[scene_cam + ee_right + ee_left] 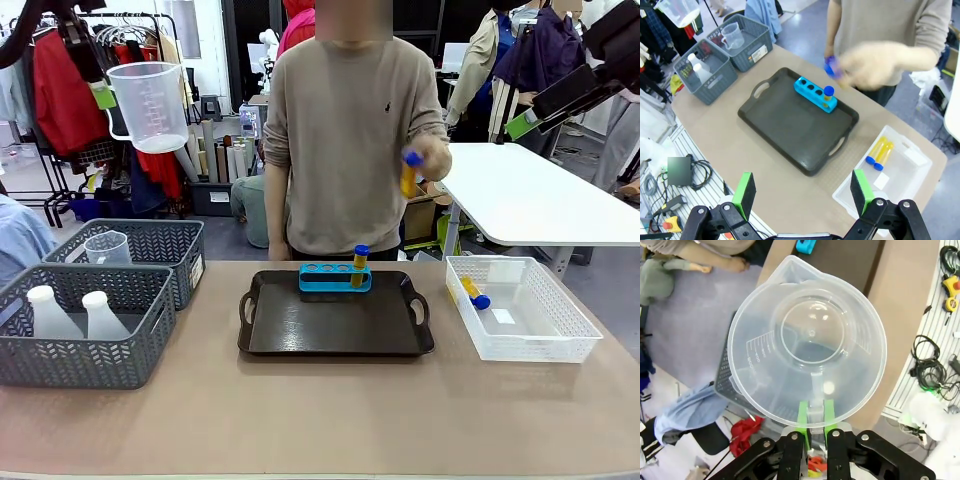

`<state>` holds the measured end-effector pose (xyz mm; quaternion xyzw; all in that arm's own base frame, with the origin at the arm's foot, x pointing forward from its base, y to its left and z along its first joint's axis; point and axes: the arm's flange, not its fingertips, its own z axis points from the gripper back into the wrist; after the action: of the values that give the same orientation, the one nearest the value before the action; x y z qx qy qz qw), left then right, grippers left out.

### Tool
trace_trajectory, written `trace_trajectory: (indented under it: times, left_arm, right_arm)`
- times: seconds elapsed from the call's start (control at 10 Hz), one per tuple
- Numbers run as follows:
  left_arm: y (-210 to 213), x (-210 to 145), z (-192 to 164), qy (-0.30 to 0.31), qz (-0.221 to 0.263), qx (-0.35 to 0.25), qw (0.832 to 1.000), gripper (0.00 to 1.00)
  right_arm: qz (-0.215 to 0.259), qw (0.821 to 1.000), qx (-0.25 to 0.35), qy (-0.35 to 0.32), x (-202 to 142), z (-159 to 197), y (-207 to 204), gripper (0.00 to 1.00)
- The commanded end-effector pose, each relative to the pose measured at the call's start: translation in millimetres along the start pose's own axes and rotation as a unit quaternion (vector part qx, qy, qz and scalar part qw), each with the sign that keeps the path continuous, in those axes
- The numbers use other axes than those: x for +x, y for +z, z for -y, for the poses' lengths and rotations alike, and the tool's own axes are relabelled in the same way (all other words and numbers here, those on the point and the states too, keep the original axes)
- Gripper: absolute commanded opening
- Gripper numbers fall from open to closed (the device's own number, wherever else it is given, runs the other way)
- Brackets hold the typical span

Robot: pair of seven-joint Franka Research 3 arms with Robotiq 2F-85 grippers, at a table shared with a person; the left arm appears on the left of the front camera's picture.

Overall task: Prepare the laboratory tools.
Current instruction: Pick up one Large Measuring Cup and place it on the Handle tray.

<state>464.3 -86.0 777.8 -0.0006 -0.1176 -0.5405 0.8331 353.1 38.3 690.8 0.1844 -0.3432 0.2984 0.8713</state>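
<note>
Laboratory tools spread over a tan table (320, 430) and the air above its left end. Across the far side, a person (345, 130) in a beige sweater, standing. At table centre, a dark two-handled tray (335, 335) carrying a blue tube rack (335, 278) at its far edge. Right of the tray, a white lattice basket (520, 335). Left of it, two grey woven baskets just beside each other, front one (80, 365) and back one (160, 240). High over those baskets, well clear of the table, a clear measuring beaker (150, 105) held upright, its handle pinched between the green pads of the left gripper (816, 415), jaws pressed tight on it. High at the right, the right gripper (802, 192), jaws spread wide apart over the table's near edge. In the front grey basket, two frosted white flasks (50, 312) upright side by side. In the back grey basket, a smaller clear beaker (108, 247), upright. Smallest, the amber tubes with blue caps: one (359, 262) upright in the rack's rightmost hole; one (409, 175) in the person's raised hand (430, 158), at chest height above the gap between tray and white basket; two (880, 152) lying side by side in the white basket, caps toward the near side.
</note>
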Motion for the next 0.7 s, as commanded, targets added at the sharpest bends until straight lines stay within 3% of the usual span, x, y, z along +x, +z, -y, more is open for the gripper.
trace_trajectory:
  times: [0.0,0.3,0.6]
  left_arm:
    - [5.7,7.6,8.0,-0.036,-0.006,-0.022,0.999,0.0]
    - [24.7,24.4,14.1,-0.08,-0.002,-0.021,0.997,0.0]
    - [15.5,26.5,22.4,-0.069,-0.003,-0.016,0.998,0.0]
  right_arm:
    - [0.003,1.0,0.007,0.002,0.0,-0.6,0.1,1.0]
    - [0.003,1.0,0.007,0.002,0.0,-0.6,0.1,1.0]
    - [0.003,1.0,0.007,0.002,0.0,-0.6,0.1,1.0]
